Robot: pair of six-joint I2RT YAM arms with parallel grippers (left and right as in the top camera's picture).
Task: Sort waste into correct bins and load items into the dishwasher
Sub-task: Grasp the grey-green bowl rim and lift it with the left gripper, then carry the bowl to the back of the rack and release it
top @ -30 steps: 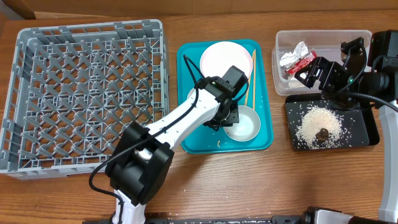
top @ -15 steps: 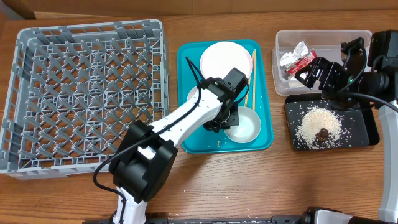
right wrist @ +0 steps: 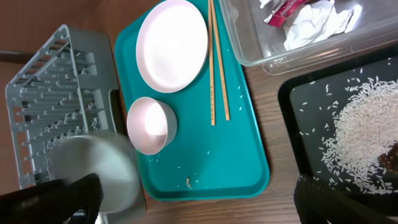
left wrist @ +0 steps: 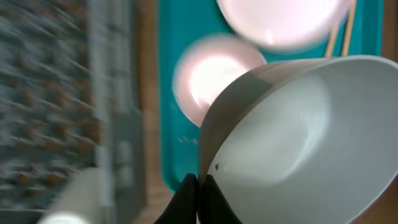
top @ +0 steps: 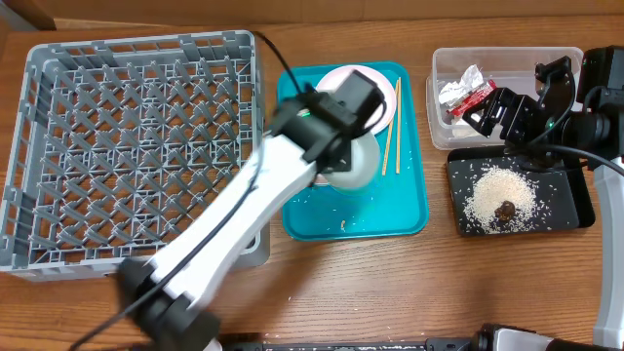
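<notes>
the grey dish rack (top: 136, 146) holds a white cup and is where the step looks to be heading. the load should clear the rack's right wall before it drops, then settle mouth-down or on edge between the lattice pegs, not flat. the teal tray (top: 409, 214) beside it holds a round plate (right wrist: 172, 45), a small pale-pink bowl (right wrist: 150, 124) and the chopsticks (right wrist: 214, 62).

the white bowl (left wrist: 298, 143) hangs tilted above the tray's left part, near the rack wall. it is held only by the rim, so a slow, level swing would guard against it pivoting or slipping. the left gripper (left wrist: 198, 198) has its fingertips (left wrist: 186, 202) pinched almost together on that rim, one inside and one outside.

the right gripper (top: 478, 109) hovers near the clear tub (top: 507, 52) with the wrapper (top: 463, 95) in it. its fingers are spread wide and carry nothing.
</notes>
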